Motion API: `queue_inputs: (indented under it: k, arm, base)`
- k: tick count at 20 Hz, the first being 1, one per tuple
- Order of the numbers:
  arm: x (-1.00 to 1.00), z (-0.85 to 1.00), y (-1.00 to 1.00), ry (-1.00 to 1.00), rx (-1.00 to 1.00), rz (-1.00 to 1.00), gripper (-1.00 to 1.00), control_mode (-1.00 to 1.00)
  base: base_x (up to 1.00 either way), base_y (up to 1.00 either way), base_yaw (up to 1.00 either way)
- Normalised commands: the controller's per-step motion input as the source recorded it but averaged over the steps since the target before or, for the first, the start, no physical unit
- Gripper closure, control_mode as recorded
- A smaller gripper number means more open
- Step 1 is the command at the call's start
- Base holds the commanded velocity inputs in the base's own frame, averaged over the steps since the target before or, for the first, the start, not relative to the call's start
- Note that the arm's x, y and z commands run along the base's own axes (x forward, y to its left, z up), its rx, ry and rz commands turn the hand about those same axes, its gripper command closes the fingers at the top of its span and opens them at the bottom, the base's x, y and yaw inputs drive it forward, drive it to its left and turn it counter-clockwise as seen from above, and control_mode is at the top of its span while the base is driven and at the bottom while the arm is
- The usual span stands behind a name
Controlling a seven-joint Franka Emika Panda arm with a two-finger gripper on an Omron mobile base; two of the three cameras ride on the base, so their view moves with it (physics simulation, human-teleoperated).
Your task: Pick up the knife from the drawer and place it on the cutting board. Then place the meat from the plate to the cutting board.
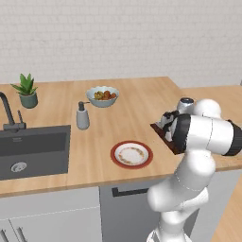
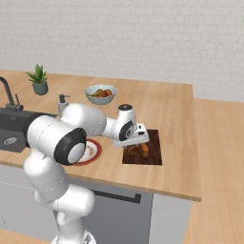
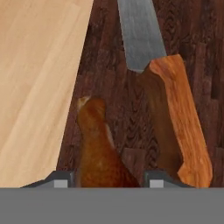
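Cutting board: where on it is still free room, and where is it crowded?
On the cutting board, bare wood runs along the edge beside the counter, left of the knife blade in the hand view. Crowded near the gripper: the meat sits between its fingertips, beside the knife handle.

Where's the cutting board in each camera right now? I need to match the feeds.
Left base view: cutting board at centre right, mostly behind the arm, right of the plate.
Right base view: cutting board at centre, right of the plate.
Hand view: cutting board under the knife and the meat.
Shared landmark: the plate.
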Motion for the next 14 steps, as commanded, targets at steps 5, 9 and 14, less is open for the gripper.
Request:
queue_inputs:
  k: [5,9,14]
  arm:
    - [0.23,-0.3,-0.02,0.01,0.0,0.0,1.0,-1.0]
    - [0.21,-0.32,-0.01,0.01,0.0,0.0,1.0,-1.0]
    - [0.06,-0.36,0.0,0.0,0.0,0.0,-1.0,-1.0]
  base:
    - [0.0,0.0,0.0]
    - [0.0,0.0,0.0]
    - [0.0,0.0,0.0]
